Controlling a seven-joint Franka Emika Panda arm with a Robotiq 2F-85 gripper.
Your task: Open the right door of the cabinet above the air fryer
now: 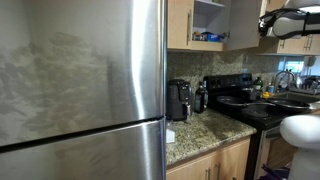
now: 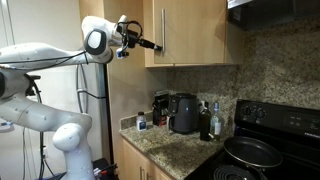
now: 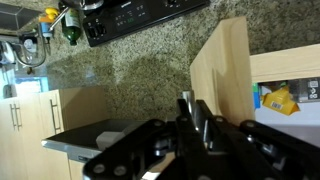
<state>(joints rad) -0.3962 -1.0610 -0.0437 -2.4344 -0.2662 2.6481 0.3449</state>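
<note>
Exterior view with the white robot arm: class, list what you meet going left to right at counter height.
White robot arm → squat black air fryer → dark bottle → round black frying pan.

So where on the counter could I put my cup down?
Bare granite counter lies in front of the air fryer, toward the front edge. Crowded along the wall: bottles and small items flank it; a pan occupies the stove.

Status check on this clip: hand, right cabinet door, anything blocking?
Hand by the door's free edge, grip unclear. Right door partway open, shelf contents visible. Nothing seen blocking its swing.
</note>
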